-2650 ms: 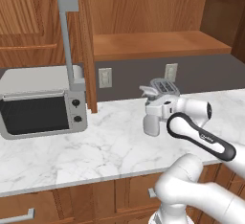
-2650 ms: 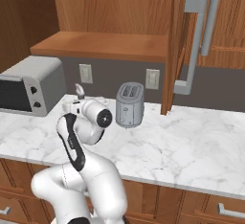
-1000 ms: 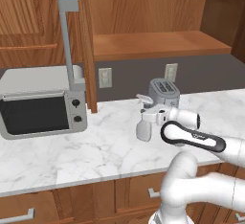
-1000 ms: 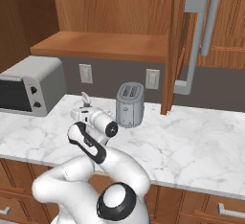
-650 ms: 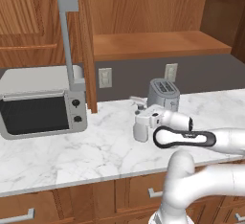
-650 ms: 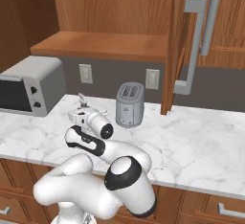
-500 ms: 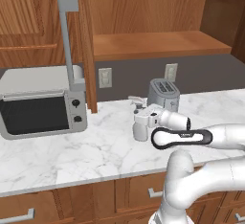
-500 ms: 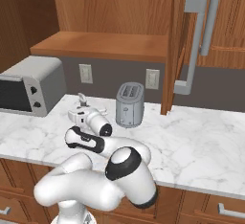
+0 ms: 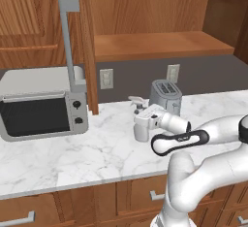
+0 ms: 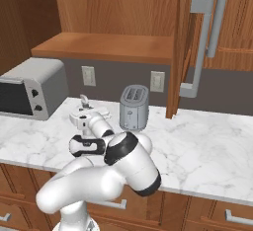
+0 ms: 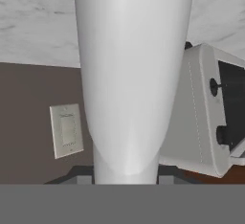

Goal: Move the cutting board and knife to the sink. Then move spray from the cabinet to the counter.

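You look at a kitchen wall with a dark grey backsplash (image 9: 135, 78) that carries two pale outlet plates (image 9: 106, 78), one beside the other. At the left side you see a silver toaster oven (image 9: 41, 107) with a dark glass door and two knobs; it stands just beside the backsplash. Near the middle a silver two-slot toaster (image 9: 166, 96) stands upright, also near the wall. Below you find brown wooden drawers (image 9: 29, 214) with grey bar handles. In the right base view the same toaster (image 10: 133, 107) stands under the outlets, and the toaster oven (image 10: 32, 88) is at the far left. The light is even and soft, with faint shadows.
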Available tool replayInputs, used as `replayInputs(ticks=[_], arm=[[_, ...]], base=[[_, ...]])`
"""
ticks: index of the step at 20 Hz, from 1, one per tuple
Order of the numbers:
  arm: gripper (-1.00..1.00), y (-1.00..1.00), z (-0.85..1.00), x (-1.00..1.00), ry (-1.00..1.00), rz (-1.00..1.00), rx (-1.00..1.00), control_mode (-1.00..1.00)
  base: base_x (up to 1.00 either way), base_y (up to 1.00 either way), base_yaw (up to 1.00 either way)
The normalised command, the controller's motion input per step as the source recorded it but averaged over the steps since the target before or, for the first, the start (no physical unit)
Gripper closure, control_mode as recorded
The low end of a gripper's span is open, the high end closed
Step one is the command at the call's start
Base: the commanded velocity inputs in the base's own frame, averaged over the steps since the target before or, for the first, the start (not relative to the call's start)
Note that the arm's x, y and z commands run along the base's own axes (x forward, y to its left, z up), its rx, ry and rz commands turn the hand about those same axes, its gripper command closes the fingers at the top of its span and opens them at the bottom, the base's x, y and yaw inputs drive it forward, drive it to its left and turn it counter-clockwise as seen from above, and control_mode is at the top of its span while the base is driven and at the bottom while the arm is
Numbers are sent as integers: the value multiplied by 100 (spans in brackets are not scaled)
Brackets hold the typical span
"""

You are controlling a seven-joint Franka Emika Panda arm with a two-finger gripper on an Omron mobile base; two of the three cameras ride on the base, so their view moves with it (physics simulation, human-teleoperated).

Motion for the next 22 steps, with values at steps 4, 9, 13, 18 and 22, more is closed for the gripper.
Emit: replayInputs(ticks=[4,9,13,18,22], arm=[[100,0,6,-6,-3,0,0,-100],[100,0,22,-5,0,0,0,-100],[100,0,11,-2,0,0,0,-100],[100,0,0,0,0,0,0,-100],[100,0,0,0,0,0,0,-100]], base=[[0,0,0],[0,0,0],[0,0,0],[0,0,0],[0,0,0]])
